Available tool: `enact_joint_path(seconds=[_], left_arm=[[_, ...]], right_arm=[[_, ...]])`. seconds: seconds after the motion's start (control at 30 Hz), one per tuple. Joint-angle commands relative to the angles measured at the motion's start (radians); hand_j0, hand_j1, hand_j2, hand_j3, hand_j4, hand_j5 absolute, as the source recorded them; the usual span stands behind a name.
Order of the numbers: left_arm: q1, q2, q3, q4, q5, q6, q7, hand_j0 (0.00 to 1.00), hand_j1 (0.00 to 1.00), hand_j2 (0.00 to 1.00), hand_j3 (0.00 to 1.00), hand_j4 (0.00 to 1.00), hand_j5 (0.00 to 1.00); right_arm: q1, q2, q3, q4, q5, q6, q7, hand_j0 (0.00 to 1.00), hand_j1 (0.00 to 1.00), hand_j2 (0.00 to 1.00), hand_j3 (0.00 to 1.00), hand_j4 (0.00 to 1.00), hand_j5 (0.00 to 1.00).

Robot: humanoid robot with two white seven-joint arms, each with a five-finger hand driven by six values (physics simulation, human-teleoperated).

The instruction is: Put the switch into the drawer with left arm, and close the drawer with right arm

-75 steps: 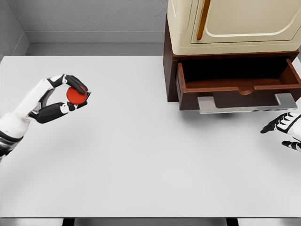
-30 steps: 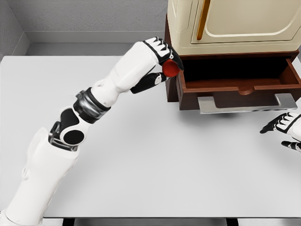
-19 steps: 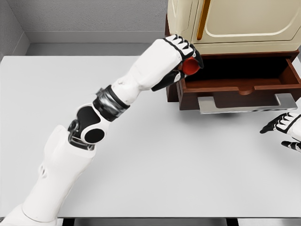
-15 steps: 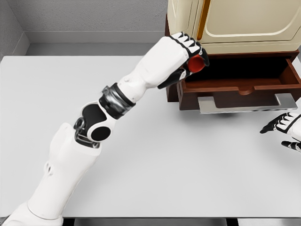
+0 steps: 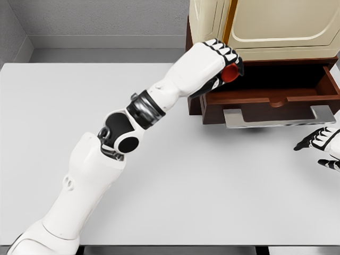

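The left hand point(image 5: 220, 59) is curled tight around the red switch point(image 5: 229, 73), which peeks out below the fingers, over the left end of the open drawer point(image 5: 268, 91). The drawer sticks out from the brown cabinet point(image 5: 192, 79) at the desk's point(image 5: 159, 159) far right corner, under a cream cupboard point(image 5: 265, 26).

To do this step well, I would bring the hand further right and lower it past the drawer's front wall before loosening the fingers, so the switch drops inside rather than bouncing off the rim.

The right hand point(image 5: 324, 144) rests at the desk's right edge, fingers loose and empty, just below the drawer's grey handle point(image 5: 276, 118), ready to push.
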Motion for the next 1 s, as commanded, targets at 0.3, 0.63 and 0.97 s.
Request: enact_joint_path(seconds=[0.3,0.63,0.97], left_arm=[[-0.009,0.000,-0.016,0.013,-0.038,-0.001,0.001,0.50,0.50,0.50,0.50,0.50,0.50],[-0.012,0.000,-0.019,0.012,-0.073,-0.001,0.004,0.76,0.76,0.76,0.76,0.76,0.76],[-0.012,0.000,-0.019,0.012,-0.075,0.001,0.004,0.76,0.76,0.76,0.76,0.76,0.76]], right_arm=[[0.000,-0.002,0.000,0.001,-0.006,0.000,0.000,0.72,0.72,0.72,0.72,0.72,0.72],[0.000,0.000,0.000,0.000,-0.006,0.000,0.000,0.72,0.72,0.72,0.72,0.72,0.72],[0.000,-0.002,0.000,0.000,-0.006,0.000,0.000,0.72,0.72,0.72,0.72,0.72,0.72]])
